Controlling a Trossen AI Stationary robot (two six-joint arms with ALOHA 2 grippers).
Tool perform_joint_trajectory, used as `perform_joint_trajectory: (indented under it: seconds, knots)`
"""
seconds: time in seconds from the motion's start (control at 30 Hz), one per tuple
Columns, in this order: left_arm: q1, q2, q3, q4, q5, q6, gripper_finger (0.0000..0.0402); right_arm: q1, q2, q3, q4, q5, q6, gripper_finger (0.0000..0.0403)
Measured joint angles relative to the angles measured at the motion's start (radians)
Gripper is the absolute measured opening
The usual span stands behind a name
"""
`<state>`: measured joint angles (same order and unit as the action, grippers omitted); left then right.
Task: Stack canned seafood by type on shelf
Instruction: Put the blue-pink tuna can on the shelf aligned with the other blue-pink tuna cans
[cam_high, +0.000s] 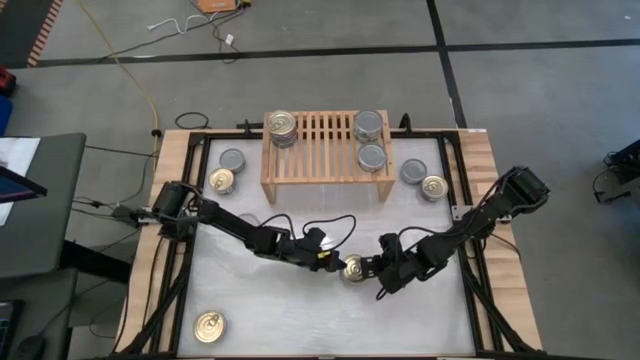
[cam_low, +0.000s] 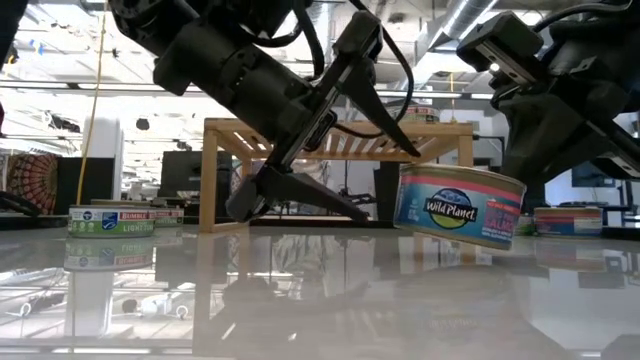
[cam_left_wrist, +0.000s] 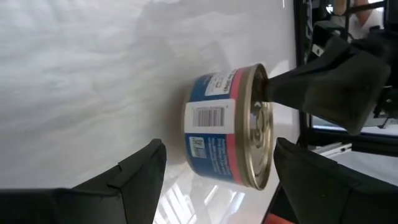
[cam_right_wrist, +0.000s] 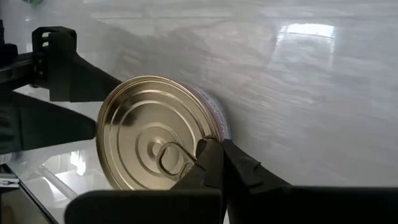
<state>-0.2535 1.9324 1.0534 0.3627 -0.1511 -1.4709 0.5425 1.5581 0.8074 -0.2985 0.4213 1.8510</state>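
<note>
A blue-and-pink labelled can (cam_high: 352, 267) with a gold pull-ring top hangs over mid-table between both grippers, slightly tilted in the low view (cam_low: 458, 205). My right gripper (cam_right_wrist: 214, 146) is shut, its tips on the can's rim. My left gripper (cam_high: 335, 262) is open and turned on its side, with one finger (cam_low: 400, 140) above the can's top rim and the other (cam_low: 335, 205) low by the table. The light-wood shelf (cam_high: 325, 178) stands at the far side. It bears a stack of gold-top cans (cam_high: 283, 127) and two silver-top stacks (cam_high: 369, 125). My right gripper holds the can up with its shut fingertips (cam_right_wrist: 208, 155) at the rim beside the pull ring (cam_right_wrist: 171, 158), slanting down from the table's right side. The can hangs tilted, with the side toward my left gripper a little raised. My left gripper: I cannot tell whether its fingers touch the can.
Loose cans (cam_high: 221, 181) lie left of the shelf (cam_high: 232, 160),, right of it (cam_high: 413, 171), (cam_high: 434, 187), and at the near left corner (cam_high: 208, 326). Black rails (cam_high: 470, 250) run along the table's sides.
</note>
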Motion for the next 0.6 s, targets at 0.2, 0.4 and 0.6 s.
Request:
perform_joint_trajectory:
  seconds: [0.2, 0.4, 0.6]
  knots:
    - [-0.004, 0.000, 0.000, 0.001, -0.034, -0.035, 0.0286, -0.020, 0.000, 0.000, 0.001, 0.000, -0.025, 0.0020]
    - [-0.004, 0.000, 0.000, 0.002, -0.038, -0.048, 0.0286, -0.035, 0.000, 0.000, 0.001, 0.000, -0.030, 0.0020]
    - [-0.004, 0.000, 0.000, 0.001, -0.047, -0.046, 0.0286, -0.043, 0.001, 0.001, 0.028, 0.000, -0.057, 0.0020]
